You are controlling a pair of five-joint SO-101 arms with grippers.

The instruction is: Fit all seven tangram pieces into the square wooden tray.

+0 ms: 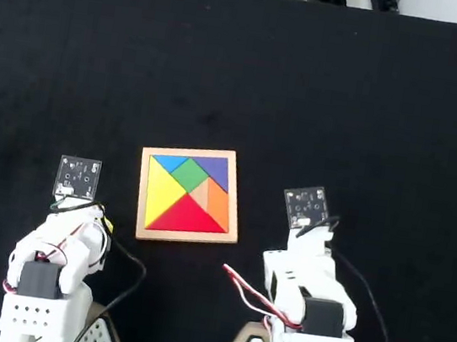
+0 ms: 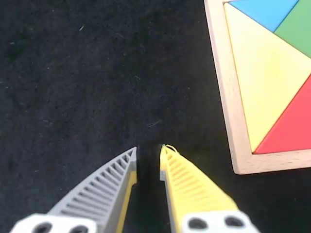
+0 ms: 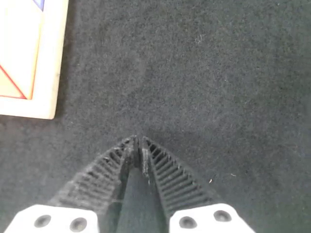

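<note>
Between both grippers: square wooden tray [image 1: 141,193], seven coloured tangram pieces [image 1: 161,196] seated flush inside. Left gripper [image 2: 148,151] near tray edge, fingers almost together, empty. Right gripper [image 3: 138,141] pinched closed, empty. Task looks finished; next move likely only staying clear.

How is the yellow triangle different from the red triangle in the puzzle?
The yellow triangle lies along the left rim of the wooden tray; the red triangle lies along its near rim. Yellow's tip points right, red's tip points toward the far rim. Both look equally big and lie flat in the tray.
</note>
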